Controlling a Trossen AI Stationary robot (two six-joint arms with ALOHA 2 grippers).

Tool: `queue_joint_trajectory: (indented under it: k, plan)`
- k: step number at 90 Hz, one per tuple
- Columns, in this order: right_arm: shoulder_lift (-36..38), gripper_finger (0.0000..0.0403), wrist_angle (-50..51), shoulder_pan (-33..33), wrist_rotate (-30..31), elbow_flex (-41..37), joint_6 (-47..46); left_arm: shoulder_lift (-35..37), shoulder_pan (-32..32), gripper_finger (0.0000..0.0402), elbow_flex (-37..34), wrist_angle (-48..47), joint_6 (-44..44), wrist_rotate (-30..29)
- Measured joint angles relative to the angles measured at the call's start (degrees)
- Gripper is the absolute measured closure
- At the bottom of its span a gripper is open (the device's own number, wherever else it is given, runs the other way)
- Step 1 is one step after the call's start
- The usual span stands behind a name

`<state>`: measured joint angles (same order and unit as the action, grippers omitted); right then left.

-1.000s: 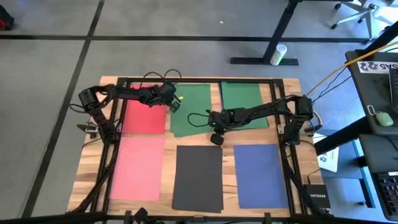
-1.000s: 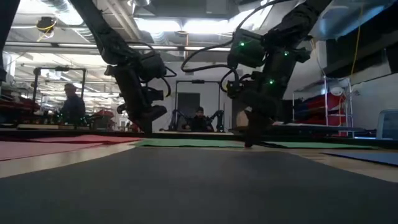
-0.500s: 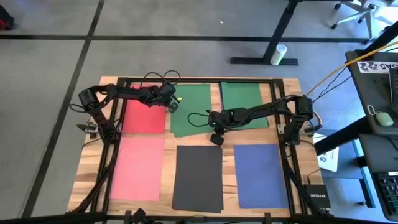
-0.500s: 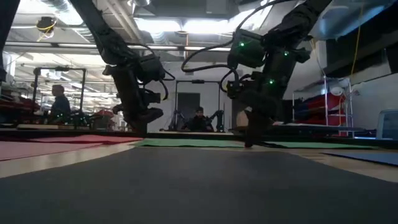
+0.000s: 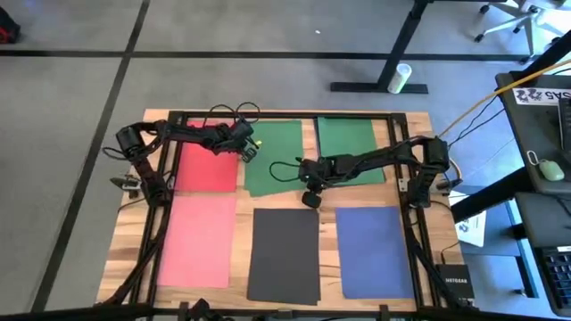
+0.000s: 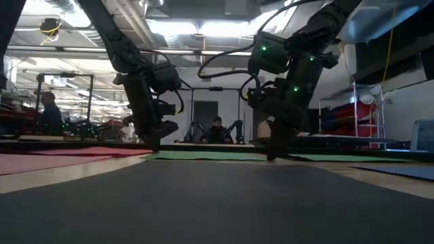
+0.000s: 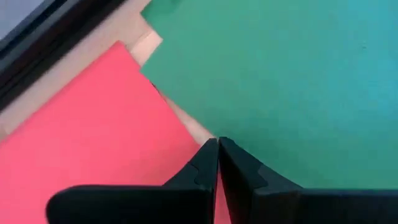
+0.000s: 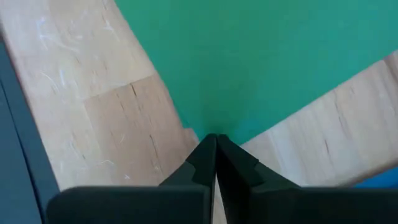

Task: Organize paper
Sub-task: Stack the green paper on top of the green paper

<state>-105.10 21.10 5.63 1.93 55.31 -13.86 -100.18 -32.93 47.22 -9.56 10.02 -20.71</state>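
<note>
Six piles of sheets lay flat and separate on the bench [image 5: 147, 267]; some appeared stacked, so gathering seemingly had begun. The left tool [image 5: 243, 148], fingers clenched on nothing evident, sat at the seam between the red sheet [image 5: 207, 165] on its outer side and the large green sheet [image 5: 277, 156]. The right tool [image 5: 310, 198], likewise clenched, pressed that green sheet's near corner; the dark grey sheets [image 5: 284, 254] lay just below it. A box beside the bench read NETGEAR [image 5: 459, 278].

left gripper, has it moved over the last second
Yes, slightly. In the low view the left gripper has shifted left, away from the right gripper, which stayed on the green sheet.
</note>
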Motion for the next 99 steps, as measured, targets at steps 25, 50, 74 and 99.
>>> queue_joint_trajectory:
  k: [25, 50, 74, 99]
  plan:
    - [0.00, 0.0403, -0.09, -0.02, 0.00, -0.02, 0.04, -0.61, -0.34, 0.0402, 0.51, 0.43, 0.23, 0.13]
    - [1.59, 0.0403, -0.13, -0.06, -1.54, -0.11, 0.63, -0.96, -0.98, 0.0402, 1.97, 1.80, -1.48, 1.03]
    - [6.10, 0.0403, 2.45, -0.09, -1.98, -0.24, 2.52, -0.96, -1.14, 0.0402, 2.01, 1.62, -1.48, 0.83]
    - [5.21, 0.0403, 5.90, -0.04, -0.42, -0.25, 3.38, 0.72, 1.59, 0.0402, 2.06, -2.83, -1.49, 0.58]
